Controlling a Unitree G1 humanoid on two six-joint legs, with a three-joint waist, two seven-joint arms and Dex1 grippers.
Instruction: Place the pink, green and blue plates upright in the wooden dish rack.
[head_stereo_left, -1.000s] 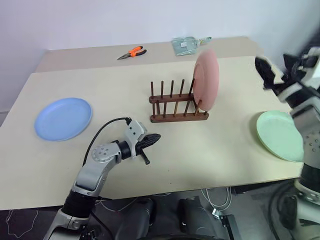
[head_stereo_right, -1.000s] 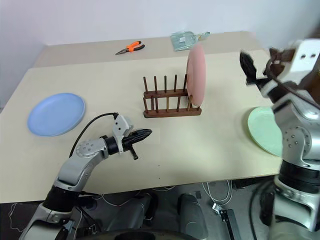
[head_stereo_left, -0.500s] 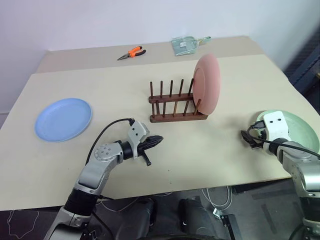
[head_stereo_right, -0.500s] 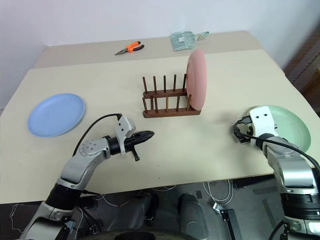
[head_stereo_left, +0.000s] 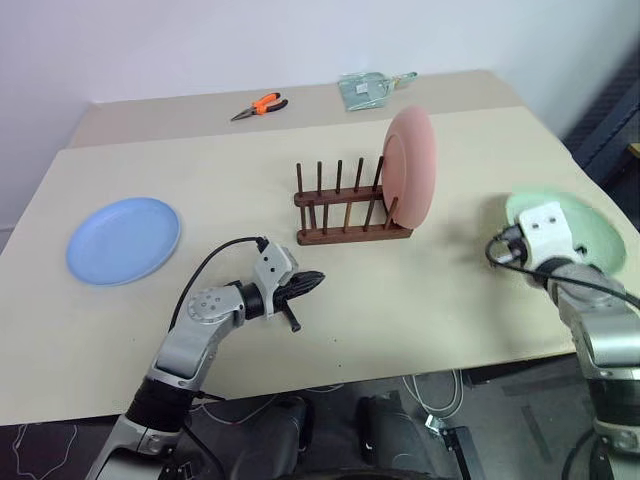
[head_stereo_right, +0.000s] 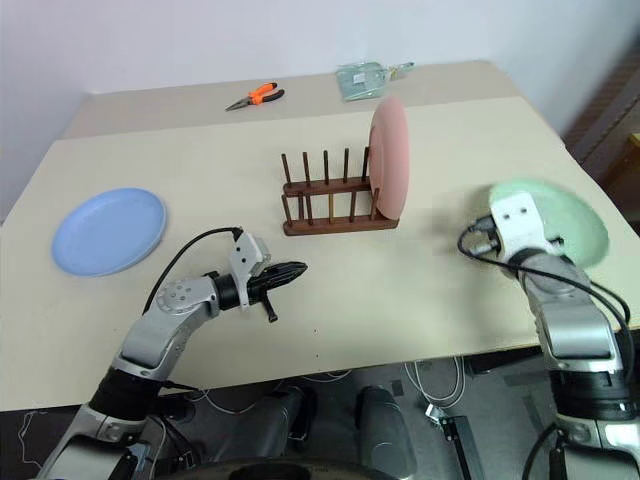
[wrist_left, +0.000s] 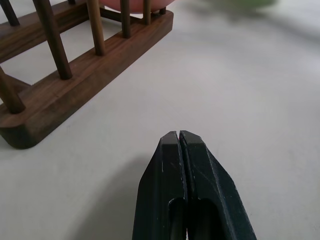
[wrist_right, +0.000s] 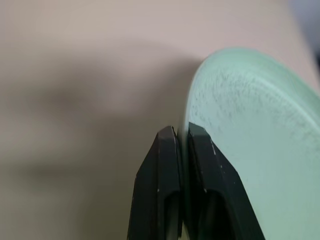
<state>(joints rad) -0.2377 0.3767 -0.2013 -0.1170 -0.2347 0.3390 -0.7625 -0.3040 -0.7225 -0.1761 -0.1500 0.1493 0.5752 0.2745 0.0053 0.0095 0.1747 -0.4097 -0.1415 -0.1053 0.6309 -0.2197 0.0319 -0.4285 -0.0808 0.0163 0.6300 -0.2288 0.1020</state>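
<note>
The pink plate (head_stereo_left: 412, 165) stands upright in the right end slot of the wooden dish rack (head_stereo_left: 340, 215). Flat on the table at the far left lies the blue plate (head_stereo_left: 123, 240). At the right, the green plate (head_stereo_right: 565, 215) looks slightly raised and blurred, and my right gripper (wrist_right: 181, 132) is shut on the rim of the green plate (wrist_right: 260, 140) nearest the rack. My left gripper (wrist_left: 178, 136) is shut with nothing in it. It hovers low over the table in front of the rack (wrist_left: 75, 80), pointing toward its right end.
Orange-handled pliers (head_stereo_left: 260, 104) and a clear plastic bag (head_stereo_left: 368, 88) lie on the far part of the table. The table's right edge runs just beyond the green plate. Bare tabletop separates the rack from both flat plates.
My right arm came down from above the table to the green plate, and its gripper shut on the rim. The plate has shifted and looks a little lifted. The left arm stayed put.
</note>
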